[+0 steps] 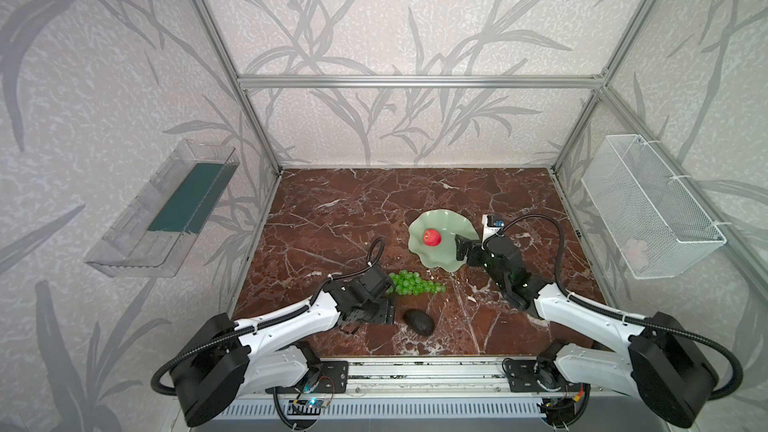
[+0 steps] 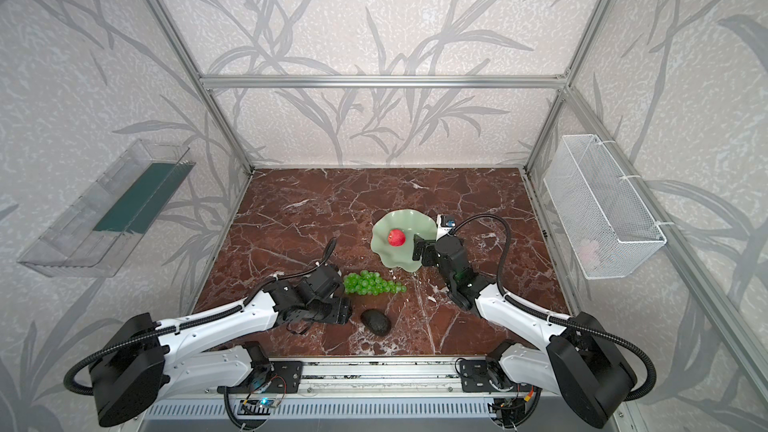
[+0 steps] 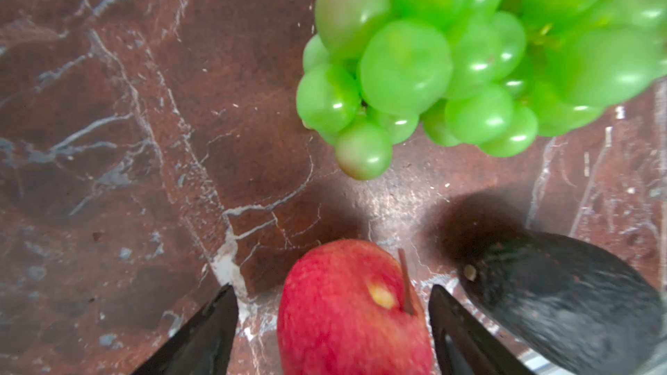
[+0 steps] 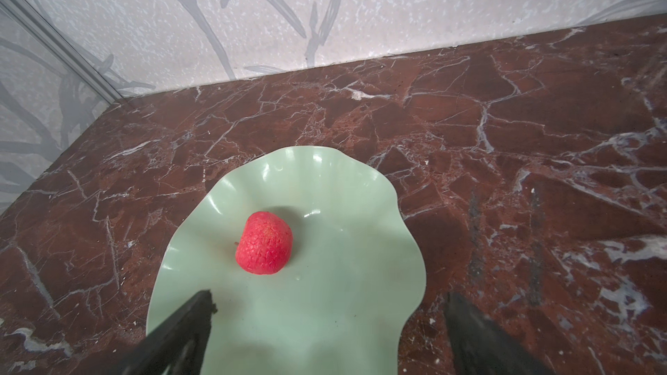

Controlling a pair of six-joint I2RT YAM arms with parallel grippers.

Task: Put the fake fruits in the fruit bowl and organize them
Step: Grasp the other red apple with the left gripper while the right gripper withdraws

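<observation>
So one red apple (image 4: pixel 263 243) sits in the fruit bowl (image 4: pixel 361 203) — left gripper (image 3: pixel 330 287) hangs open around the second apple (image 3: pixel 346 319), right gripper (image 4: pixel 329 294) open, empty; grapes (image 3: pixel 451 59), avocado (image 3: pixel 563 301) to go

Marble tabletop (image 1: pixel 332 209) overlooked from high front in both top views, green grapes (image 3: pixel 451 59) framed closely by left wrist, fruit bowl (image 4: pixel 325 312) by right wrist, both shared overhead

White-shelled arms (image 1: pixel 291 317) with black joints and ribbed black cables (image 1: pixel 154 380).
</observation>
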